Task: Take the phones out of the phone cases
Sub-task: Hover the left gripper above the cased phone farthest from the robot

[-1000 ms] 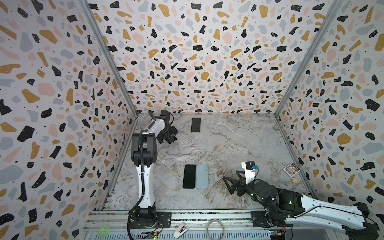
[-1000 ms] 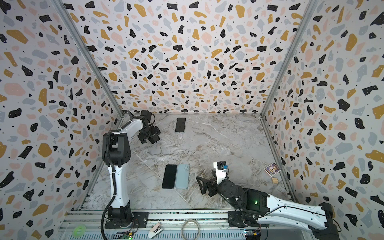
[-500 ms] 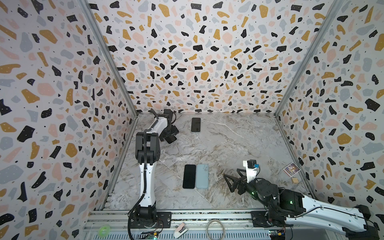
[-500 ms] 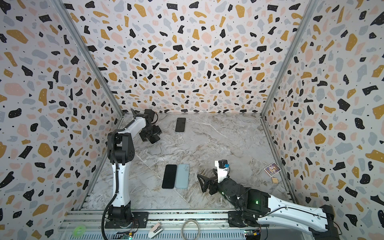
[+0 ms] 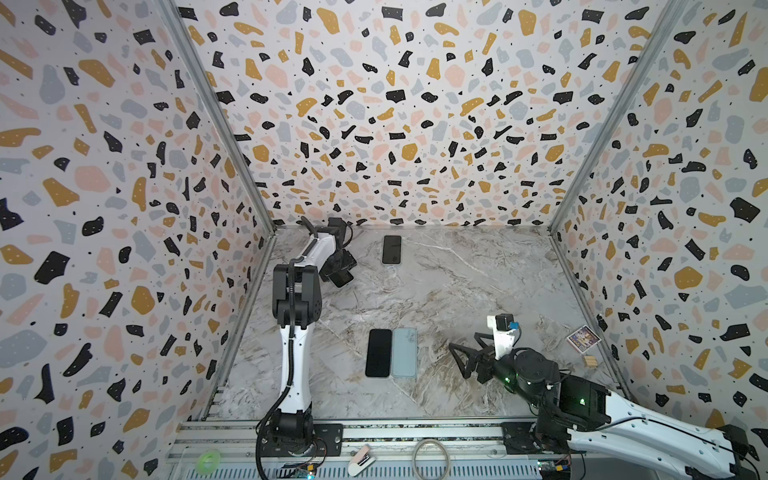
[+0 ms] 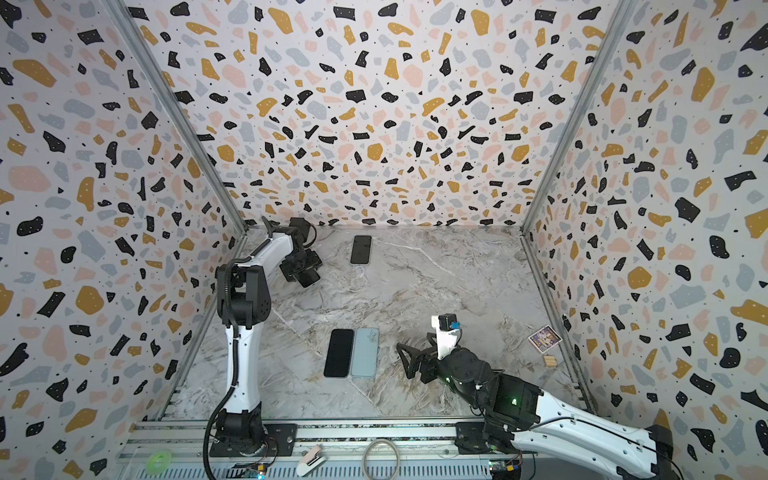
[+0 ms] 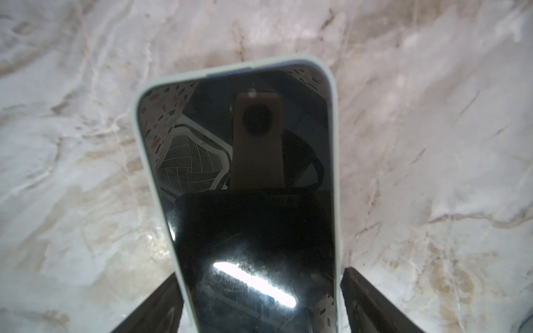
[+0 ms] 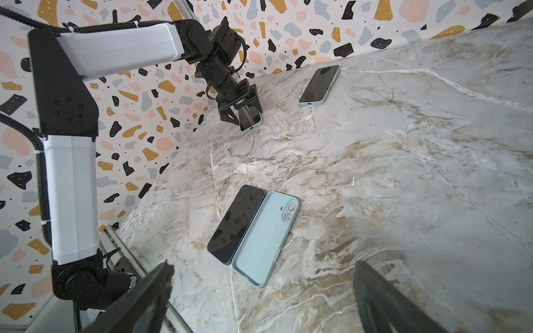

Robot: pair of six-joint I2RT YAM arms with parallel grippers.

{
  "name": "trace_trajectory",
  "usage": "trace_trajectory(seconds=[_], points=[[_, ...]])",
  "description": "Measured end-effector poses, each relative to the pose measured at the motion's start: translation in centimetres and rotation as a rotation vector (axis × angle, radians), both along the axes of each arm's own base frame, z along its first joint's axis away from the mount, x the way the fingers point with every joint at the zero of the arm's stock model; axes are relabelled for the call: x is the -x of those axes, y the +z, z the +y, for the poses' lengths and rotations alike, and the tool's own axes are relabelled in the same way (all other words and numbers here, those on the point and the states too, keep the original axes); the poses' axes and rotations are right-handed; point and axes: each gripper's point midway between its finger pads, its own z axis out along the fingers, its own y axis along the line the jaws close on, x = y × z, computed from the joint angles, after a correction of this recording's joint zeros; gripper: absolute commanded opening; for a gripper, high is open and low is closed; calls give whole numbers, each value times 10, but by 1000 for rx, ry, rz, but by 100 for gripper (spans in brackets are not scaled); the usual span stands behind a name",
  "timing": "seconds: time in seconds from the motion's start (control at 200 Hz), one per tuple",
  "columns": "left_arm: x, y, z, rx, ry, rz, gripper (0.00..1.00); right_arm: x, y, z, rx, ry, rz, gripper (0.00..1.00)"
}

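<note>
Two jaws of left tool point(image 7: 259, 274) flank cased phone point(image 7: 236, 144) for removal, grip uncertain; right tool point(image 8: 262, 265), well apart, gapes empty.

Robotics laboratory test cell: terrazzo-print wall panels point(image 5: 395, 104) enclose a marble-pattern tabletop point(image 5: 478, 291), with a left arm point(image 5: 296, 365) and right arm point(image 5: 648, 432) bolted to an aluminium rail point(image 5: 415, 432) in front.

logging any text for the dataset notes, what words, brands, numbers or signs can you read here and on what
No text can be read in any view.
colourful card by the right wall: printed, but too small to read.
cased phone in the left wrist view: dark screen, reflections only.
bare phone, empty case, far phone: no lettering or logo visible.
</note>
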Motion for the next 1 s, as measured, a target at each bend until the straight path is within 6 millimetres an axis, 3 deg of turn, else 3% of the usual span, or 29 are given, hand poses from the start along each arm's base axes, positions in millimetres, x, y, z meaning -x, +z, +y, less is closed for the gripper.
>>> trace_trajectory(seconds=[0.38, 0.571, 1.001], points=[[-2, 0, 1, 13, 24, -8, 78, 0, -2, 1, 6, 15, 3, 99], [-4, 1, 0, 26, 18, -17, 69, 0, -5, 1, 12, 17, 7, 99], [0, 3, -7, 46, -144, -47, 55, -16, -9, -8, -2, -23, 46, 99]])
